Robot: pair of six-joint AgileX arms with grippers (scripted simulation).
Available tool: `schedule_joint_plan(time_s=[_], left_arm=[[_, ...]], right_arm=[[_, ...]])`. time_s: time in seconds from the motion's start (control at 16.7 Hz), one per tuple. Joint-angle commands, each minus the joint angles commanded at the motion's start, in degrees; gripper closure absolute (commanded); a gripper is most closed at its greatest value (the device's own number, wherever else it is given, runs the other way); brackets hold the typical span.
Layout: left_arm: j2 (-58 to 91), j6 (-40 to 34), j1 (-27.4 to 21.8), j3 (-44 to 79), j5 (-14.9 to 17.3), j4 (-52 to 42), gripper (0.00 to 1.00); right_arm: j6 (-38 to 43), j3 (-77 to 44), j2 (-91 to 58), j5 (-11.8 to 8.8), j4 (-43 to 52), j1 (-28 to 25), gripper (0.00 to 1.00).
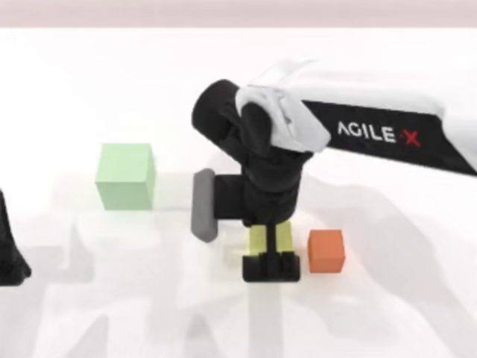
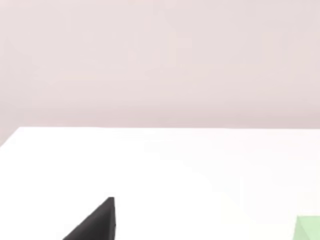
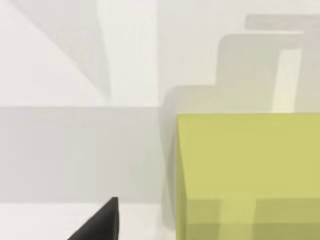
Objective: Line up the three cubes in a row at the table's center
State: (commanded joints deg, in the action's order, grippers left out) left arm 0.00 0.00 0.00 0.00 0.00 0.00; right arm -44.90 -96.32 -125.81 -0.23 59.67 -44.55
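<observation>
Right gripper (image 1: 270, 262) is down over the yellow-green cube (image 1: 258, 239) near table (image 1: 387, 321) center, fingers open around it, so I'd say I'm seating it mid-row; big pale green cube (image 1: 125, 176) waits at 9 o'clock; small orange cube (image 1: 326, 250) sits just at 3; left arm parked at the left edge.

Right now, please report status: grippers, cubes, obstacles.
Right gripper down over yellow-green cube. Left arm parked at left edge. Orange cube beside it; pale green cube apart, left. Nothing blocking.
</observation>
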Motion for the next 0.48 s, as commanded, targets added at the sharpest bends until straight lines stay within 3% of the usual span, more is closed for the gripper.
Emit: schedule_joint_plan(time_s=[0.48], left_arm=[[0.0,0.0,0.0,0.0,0.0,0.0,0.0]], right_arm=[[-0.06,-8.67,2.98,-0.02,11.74,-0.24,0.0]])
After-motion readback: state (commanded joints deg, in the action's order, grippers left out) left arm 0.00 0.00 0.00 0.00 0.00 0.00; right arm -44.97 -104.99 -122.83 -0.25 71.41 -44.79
